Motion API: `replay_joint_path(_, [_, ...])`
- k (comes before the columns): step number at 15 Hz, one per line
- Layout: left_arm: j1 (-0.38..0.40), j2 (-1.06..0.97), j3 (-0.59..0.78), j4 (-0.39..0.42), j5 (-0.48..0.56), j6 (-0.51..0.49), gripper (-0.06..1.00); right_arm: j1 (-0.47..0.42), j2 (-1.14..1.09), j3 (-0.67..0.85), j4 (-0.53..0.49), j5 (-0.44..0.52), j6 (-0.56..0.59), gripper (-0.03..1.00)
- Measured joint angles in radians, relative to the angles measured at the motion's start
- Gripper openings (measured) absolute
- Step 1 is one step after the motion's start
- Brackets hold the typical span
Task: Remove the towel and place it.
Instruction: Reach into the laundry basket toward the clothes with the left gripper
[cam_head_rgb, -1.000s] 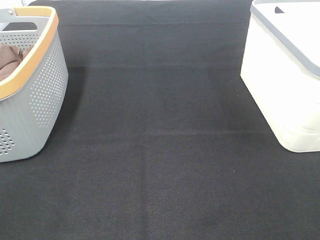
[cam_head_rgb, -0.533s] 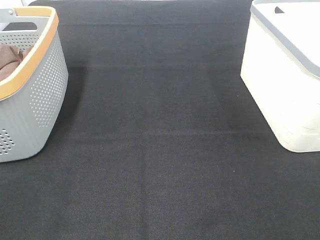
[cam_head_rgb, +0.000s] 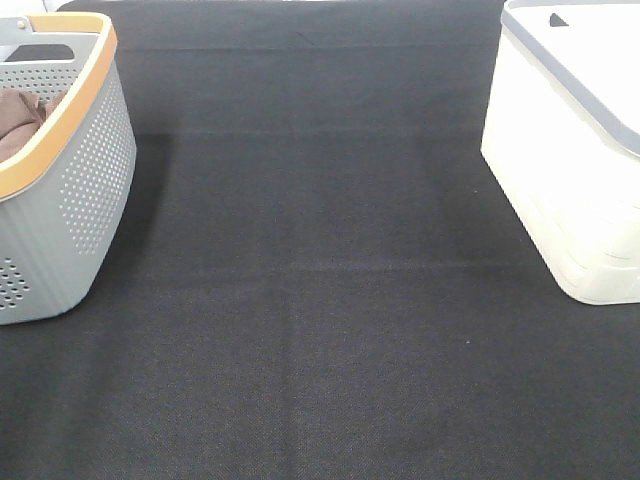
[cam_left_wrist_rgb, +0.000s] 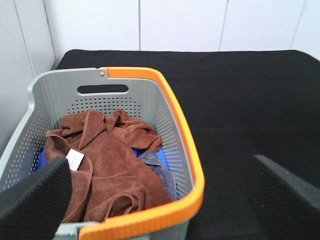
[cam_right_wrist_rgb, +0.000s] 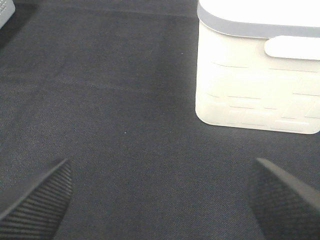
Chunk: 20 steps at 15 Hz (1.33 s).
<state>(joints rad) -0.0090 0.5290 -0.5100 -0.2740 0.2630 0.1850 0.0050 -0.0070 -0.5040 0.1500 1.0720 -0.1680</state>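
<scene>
Towel (cam_left_wrist_rgb: 107, 165): rust-brown, crumpled inside the grey basket (cam_left_wrist_rgb: 186, 150), white tag (cam_left_wrist_rgb: 75, 159) facing up.
Under it: blue and grey cloth (cam_left_wrist_rgb: 159, 170), only partly showing.
Left gripper (cam_left_wrist_rgb: 156, 164): spread wide and empty, hanging above the grey basket, clear of the towel.
Right gripper (cam_right_wrist_rgb: 161, 162): fingers wide apart, grasping nothing, over the black mat (cam_head_rgb: 320, 300).
White bin (cam_right_wrist_rgb: 255, 80): on the mat's right side, well apart from the grey basket.

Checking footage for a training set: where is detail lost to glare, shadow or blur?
Exterior high: the white bin is blown out, nearly featureless; the grey basket shades the cloth beside it. Left wrist: the towel is sharp, the fingers of the left gripper soft.
</scene>
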Motion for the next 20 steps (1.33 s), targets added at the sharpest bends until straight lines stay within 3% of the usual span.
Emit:
replay_joint_path(3, [0.0, 0.244, -0.068, 0.0, -0.1, 0.0, 0.89, 0.0, 0.0, 0.0, 0.0, 0.0, 0.0, 0.89])
replay_joint_path(6, [0.0, 0.489, -0.239, 0.0, -0.079, -0.015, 0.89, 0.0, 0.0, 0.0, 0.0, 0.0, 0.0, 0.89])
replay_joint_path(9, [0.0, 0.724, -0.483, 0.016, 0.094, -0.092, 0.87, 0.0, 0.0, 0.0, 0.0, 0.0, 0.0, 0.89])
replay_joint_path(11, [0.0, 0.82, -0.615, 0.085, 0.202, -0.168, 0.83, 0.0, 0.0, 0.0, 0.0, 0.0, 0.0, 0.89])
replay_joint_path(15, [0.0, 0.993, -0.857, 0.327, 0.431, -0.396, 0.81, 0.0, 0.0, 0.0, 0.0, 0.0, 0.0, 0.89])
replay_joint_path(16, [0.0, 0.993, -0.857, 0.327, 0.431, -0.396, 0.81, 0.0, 0.0, 0.0, 0.0, 0.0, 0.0, 0.89])
replay_joint_path(20, [0.012, 1.152, -1.026, 0.421, 0.627, -0.493, 0.8, 0.0, 0.0, 0.0, 0.0, 0.0, 0.0, 0.89])
